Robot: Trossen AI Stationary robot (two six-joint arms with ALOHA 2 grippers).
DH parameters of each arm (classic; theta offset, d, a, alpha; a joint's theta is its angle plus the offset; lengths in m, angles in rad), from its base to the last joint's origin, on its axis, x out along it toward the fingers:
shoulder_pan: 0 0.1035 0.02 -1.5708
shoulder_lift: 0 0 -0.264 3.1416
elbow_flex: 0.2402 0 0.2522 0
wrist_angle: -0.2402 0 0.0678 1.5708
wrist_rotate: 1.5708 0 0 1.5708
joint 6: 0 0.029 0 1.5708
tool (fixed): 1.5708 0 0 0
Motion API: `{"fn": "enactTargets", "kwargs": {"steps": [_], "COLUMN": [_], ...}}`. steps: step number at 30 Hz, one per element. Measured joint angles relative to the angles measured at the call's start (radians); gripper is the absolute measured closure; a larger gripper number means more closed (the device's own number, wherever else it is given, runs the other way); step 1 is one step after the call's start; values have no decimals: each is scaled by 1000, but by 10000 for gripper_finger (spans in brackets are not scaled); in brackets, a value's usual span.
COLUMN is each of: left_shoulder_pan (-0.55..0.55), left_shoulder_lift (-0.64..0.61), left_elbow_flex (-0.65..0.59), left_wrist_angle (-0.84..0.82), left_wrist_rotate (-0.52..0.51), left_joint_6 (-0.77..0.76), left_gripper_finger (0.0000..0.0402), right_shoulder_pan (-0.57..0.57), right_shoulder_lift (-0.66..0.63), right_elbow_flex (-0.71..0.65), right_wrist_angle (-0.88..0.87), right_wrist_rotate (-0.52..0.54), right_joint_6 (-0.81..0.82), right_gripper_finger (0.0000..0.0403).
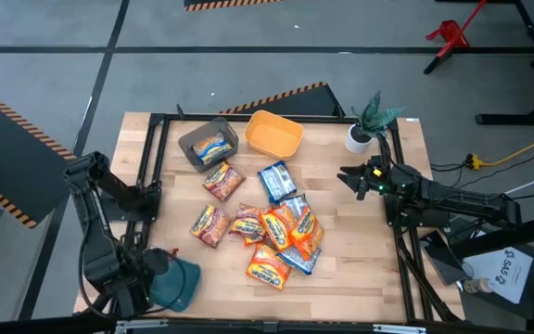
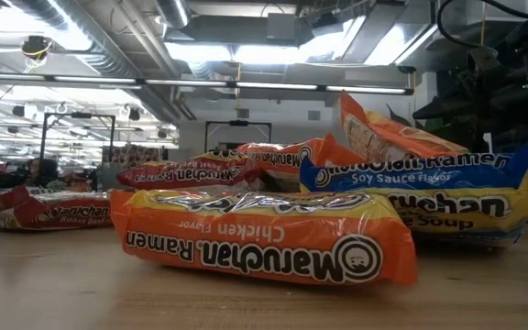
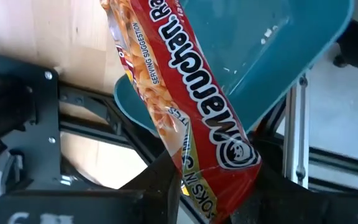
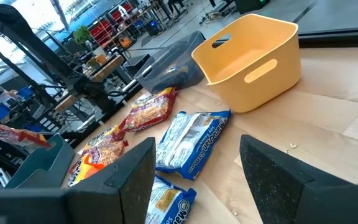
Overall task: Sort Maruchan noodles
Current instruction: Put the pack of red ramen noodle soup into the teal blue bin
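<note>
Several Maruchan noodles packets, orange, blue and red, lie in a heap (image 1: 272, 232) at the table's middle; the low view shows an orange one (image 2: 264, 238) closest. One more lies in the grey bin (image 1: 209, 141). At the table's near left corner my left gripper (image 1: 148, 269) is shut on a red packet (image 3: 185, 93) above the teal bin (image 3: 266, 56). My right gripper (image 4: 194, 168) stands open at the right edge with nothing between its fingers, facing the yellow bin (image 4: 253, 56). My left gripper pinches the red packet by one short end (image 3: 219, 186) between its two fingers (image 3: 160, 180). The fingers point down from above. The packet's length reaches away from them over the teal bin, tilted and lifted clear of it, as the right wrist view (image 4: 5, 134) also shows.
A black frame (image 1: 156, 167) runs around the tabletop. A potted plant (image 1: 364, 130) stands at the far right corner. The empty yellow bin (image 1: 273, 133) sits beside the grey one at the far edge. Bare wood lies between the heap and the near edge.
</note>
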Motion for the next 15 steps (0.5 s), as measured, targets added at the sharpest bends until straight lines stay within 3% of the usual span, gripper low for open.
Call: {"fn": "enactTargets", "kwargs": {"steps": [6,15], "left_shoulder_pan": [34,45], "left_shoulder_lift": [43,99], "left_elbow_flex": [0,0], "left_wrist_angle": [55,56], "left_wrist_rotate": [107,145], "left_joint_6": [-8,-2], "left_gripper_finger": [312,312], "right_shoulder_pan": [0,0], "right_shoulder_lift": [0,0], "right_elbow_flex": [0,0], "right_wrist_angle": [0,0], "right_wrist_rotate": [0,-2], "right_joint_6": [0,0], "right_gripper_finger": [182,182]}}
